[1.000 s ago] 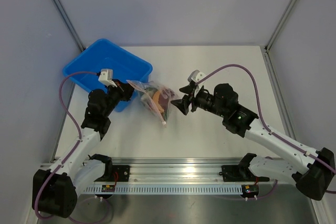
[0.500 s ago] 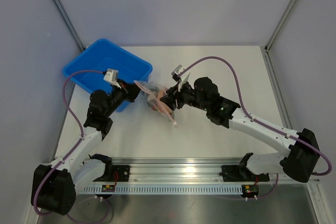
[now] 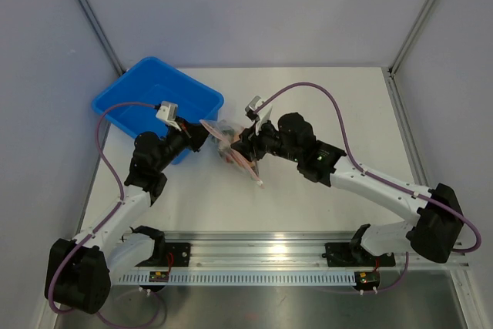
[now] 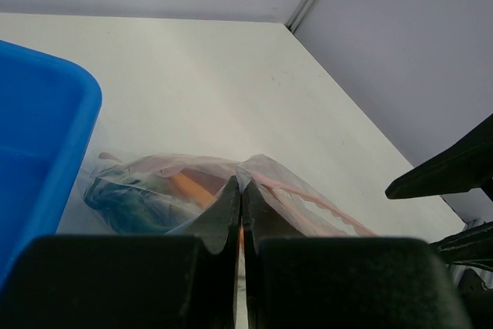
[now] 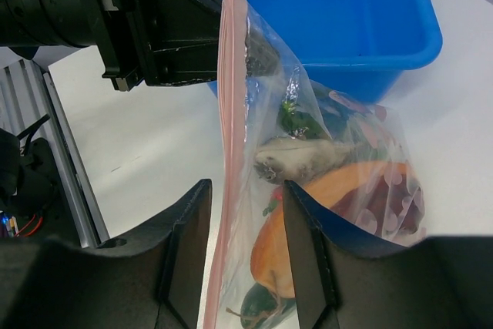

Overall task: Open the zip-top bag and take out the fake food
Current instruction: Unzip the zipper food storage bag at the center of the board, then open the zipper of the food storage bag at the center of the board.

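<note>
Standing far left is a blue plastic bin [image 3: 158,98]; just right of it the left gripper [image 4: 241,198] pinches, fingers together, the clear crinkly zip-top bag [image 5: 339,182] holding fake plastic food [image 5: 304,158], while the right gripper [image 5: 246,187] has its fingers apart, straddling the pink zip strip [image 5: 228,113].

No writing, brand or number can be read in any view. On the base rail [image 3: 262,276] the small tags [image 3: 160,274] are too blurred.

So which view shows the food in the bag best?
Right wrist: the food shows large and sharp through the bag, fish, orange piece, greens. Left wrist gives blurred orange and green behind its fingers; top view, only a tiny clump.
</note>
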`<state>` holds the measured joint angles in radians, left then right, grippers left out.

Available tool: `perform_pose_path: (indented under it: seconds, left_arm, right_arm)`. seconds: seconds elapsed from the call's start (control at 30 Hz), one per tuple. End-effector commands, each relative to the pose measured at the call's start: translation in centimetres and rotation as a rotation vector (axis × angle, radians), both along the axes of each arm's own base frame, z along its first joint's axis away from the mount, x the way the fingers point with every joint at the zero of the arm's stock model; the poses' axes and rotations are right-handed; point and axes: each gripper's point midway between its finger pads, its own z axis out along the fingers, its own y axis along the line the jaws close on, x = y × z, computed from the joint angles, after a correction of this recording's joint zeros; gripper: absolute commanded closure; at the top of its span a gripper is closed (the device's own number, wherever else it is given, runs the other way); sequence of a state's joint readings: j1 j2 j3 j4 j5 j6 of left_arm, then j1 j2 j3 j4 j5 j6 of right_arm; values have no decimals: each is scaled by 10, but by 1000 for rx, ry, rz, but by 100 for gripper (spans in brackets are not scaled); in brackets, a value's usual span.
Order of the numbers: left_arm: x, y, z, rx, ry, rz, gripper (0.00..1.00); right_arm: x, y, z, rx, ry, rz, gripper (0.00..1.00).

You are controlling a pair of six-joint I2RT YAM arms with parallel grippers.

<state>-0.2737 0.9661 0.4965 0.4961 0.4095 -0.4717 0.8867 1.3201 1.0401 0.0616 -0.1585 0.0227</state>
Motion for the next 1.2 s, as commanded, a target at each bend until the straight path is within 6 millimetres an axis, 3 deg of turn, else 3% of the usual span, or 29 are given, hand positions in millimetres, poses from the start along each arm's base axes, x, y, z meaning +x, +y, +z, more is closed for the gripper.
perform_pose_path:
  seconds: [0.0, 0.4, 0.83, 1.17]
  left_arm:
    - [0, -5, 36, -18, -128, -27, 100]
    - [-2, -10, 36, -3, -134, -43, 100]
    - [-4, -10, 38, 3, -146, -42, 100]
    - [-5, -10, 39, 4, -151, -43, 100]
  right_arm:
    - [-1, 11, 27, 45, -57, 21, 51]
    - [2, 17, 24, 15, -86, 13, 53]
    - [24, 4, 20, -13, -97, -130, 69]
    - [28, 8, 10, -58, -85, -130, 71]
